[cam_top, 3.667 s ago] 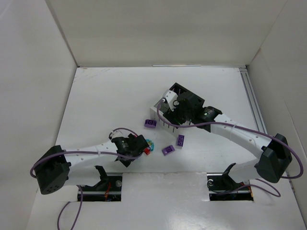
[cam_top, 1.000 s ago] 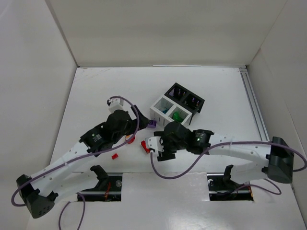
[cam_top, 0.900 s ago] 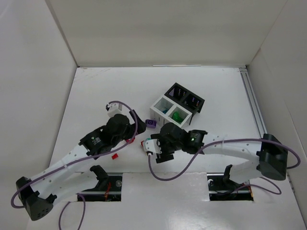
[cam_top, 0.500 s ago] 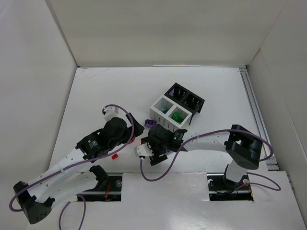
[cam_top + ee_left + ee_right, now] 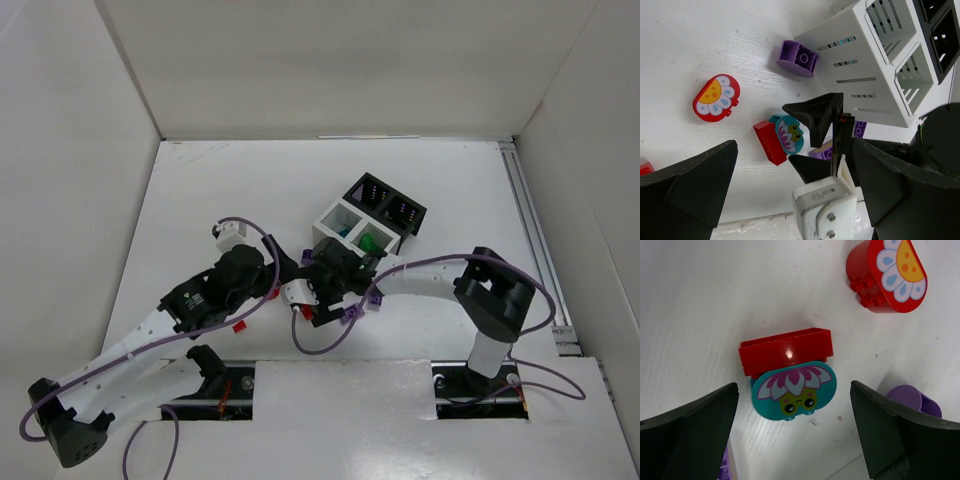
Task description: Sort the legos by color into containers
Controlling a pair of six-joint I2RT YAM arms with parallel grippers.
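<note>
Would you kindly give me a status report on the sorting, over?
Left tool open, empty. Right tool open over teal flower brick. Red brick against it, crowding the grasp.

4 bins (image 5: 860,75) sit in a 2x2 block on the table (image 5: 220,190). A small brick (image 5: 798,58) lies just beside 1 bin wall. In front, a long brick (image 5: 786,351) & an oval brick (image 5: 794,390) touch. A 2nd oval brick (image 5: 887,275) lies near, apart.

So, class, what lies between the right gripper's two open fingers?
The right wrist view shows a teal flower-face lego right against a red brick, both lying between the open jaws of the right gripper.
</note>
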